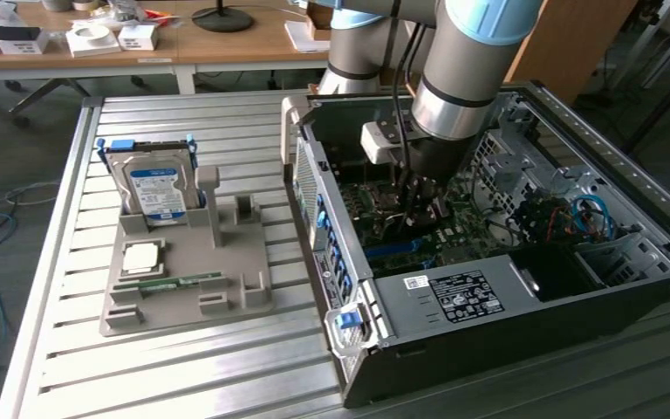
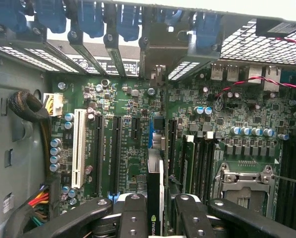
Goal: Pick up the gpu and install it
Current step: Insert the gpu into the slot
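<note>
Gripper [image 2: 156,212] clamps the gpu [image 2: 154,186] edge-on inside the case [image 1: 311,175], just above the motherboard [image 2: 128,163], and seating it well likely needs the card upright, aligned with the blue slot [image 2: 150,133], pressed evenly.

In the exterior view you had soft, even light. The slatted metal table [image 1: 195,375] was bright, with a pale sheen along its ribs and only faint shadows beside the grey fixture [image 1: 184,288]. The open computer case [image 1: 522,349] was much darker inside, and the arm [image 1: 463,78] shaded the board beneath it. In the wrist view you got blown-out white glare through the vented slot covers [image 2: 187,69], an evenly lit motherboard [image 2: 128,134], and the gpu [image 2: 155,198] dark in the foreground shade.
</note>
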`<state>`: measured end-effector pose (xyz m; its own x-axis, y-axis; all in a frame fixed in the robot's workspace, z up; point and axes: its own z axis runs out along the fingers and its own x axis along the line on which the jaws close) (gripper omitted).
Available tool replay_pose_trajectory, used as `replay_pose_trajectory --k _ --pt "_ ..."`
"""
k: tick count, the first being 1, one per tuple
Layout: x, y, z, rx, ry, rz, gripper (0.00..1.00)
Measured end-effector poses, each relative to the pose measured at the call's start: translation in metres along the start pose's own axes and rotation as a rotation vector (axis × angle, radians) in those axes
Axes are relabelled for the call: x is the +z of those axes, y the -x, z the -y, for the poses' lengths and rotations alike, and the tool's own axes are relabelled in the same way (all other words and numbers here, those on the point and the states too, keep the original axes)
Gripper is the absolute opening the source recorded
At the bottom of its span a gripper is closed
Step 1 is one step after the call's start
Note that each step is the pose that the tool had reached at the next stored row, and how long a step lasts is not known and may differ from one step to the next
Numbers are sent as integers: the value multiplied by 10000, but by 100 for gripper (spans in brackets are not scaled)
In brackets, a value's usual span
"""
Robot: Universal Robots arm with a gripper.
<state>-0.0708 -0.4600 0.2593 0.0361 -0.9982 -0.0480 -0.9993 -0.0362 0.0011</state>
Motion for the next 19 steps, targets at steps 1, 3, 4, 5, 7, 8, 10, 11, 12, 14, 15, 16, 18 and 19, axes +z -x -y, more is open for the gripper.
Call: replay_pose_trajectory --k 1,3,4,5,7,8,10,11,12,14,15,16,18,19 --pt "0 0 0 0 0 0 26" --pt "0 0 -2 2 0 0 26" --pt "0 0 -4 2 0 0 26" --pt "0 0 -13 2 0 0 26" --pt "0 0 -13 2 0 0 26" --pt "0 0 -12 1 0 0 26" --pt "6 -1 -13 1 0 1 26" --pt "9 -1 -13 2 1 -1 26" --pt "9 -1 -13 3 1 -2 26" --pt "10 -1 -13 3 0 -1 26" --pt "10 -1 -13 4 0 -1 26" --pt "10 -1 -13 4 1 -1 26" --pt "10 -3 -9 8 -1 1 26" --pt "10 -4 -9 24 -1 1 26"
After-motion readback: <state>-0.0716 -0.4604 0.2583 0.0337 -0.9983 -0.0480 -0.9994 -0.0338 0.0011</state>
